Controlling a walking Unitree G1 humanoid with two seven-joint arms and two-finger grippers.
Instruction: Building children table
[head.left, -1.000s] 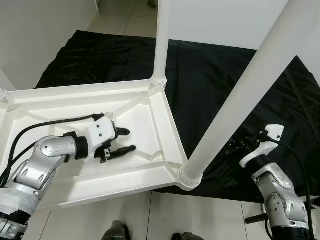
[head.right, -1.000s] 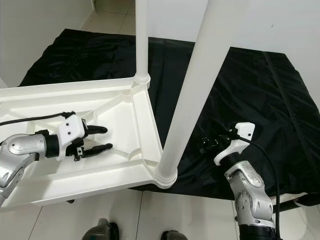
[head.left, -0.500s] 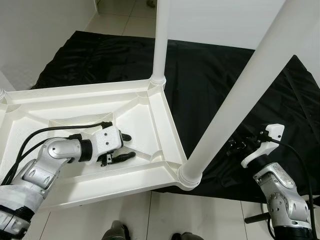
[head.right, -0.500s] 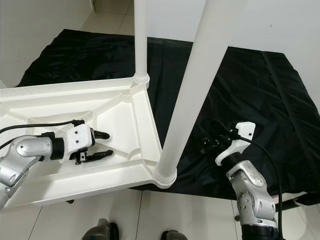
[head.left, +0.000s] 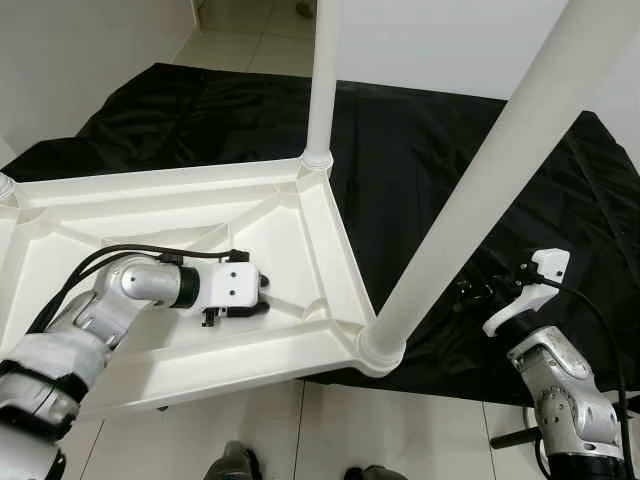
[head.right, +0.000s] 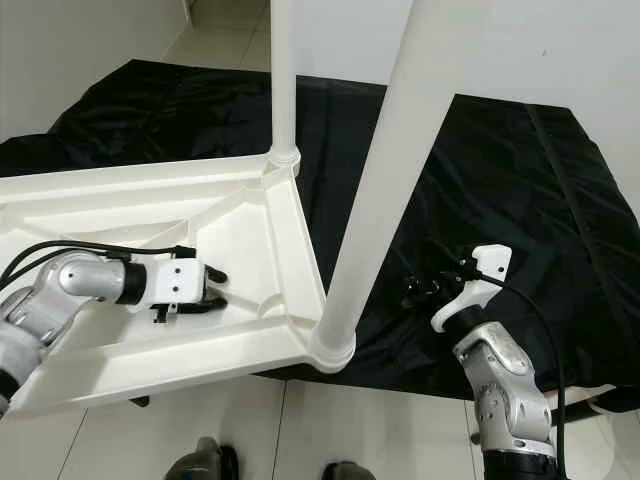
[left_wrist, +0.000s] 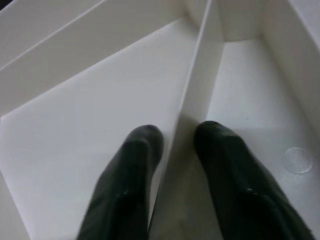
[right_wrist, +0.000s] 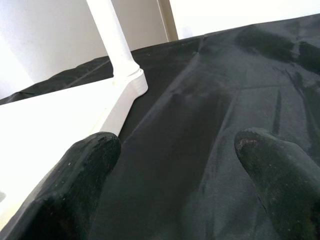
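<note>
A white children's table (head.left: 150, 200) lies upside down on a black cloth (head.left: 430, 150), with its legs pointing up. The near leg (head.left: 480, 190) rises from the front right corner and a far leg (head.left: 322, 80) from the back right corner. My left gripper (head.left: 258, 297) is down inside the ribbed underside, near the front right corner. In the left wrist view its fingers (left_wrist: 142, 150) press on both sides of a thin upright rib (left_wrist: 200, 75). My right gripper (head.left: 470, 292) hovers open over the cloth to the right of the near leg, holding nothing (right_wrist: 175, 145).
A third leg base (head.left: 3, 185) shows at the table's far left corner. Pale floor tiles (head.left: 400, 440) run along the front edge of the cloth, and a white wall (head.left: 80, 60) stands at the left. My feet (head.left: 230, 465) are just before the table's front rim.
My left gripper has moved down into the table's underside, and its fingers have drawn together on the rib. The right arm has stayed put.
</note>
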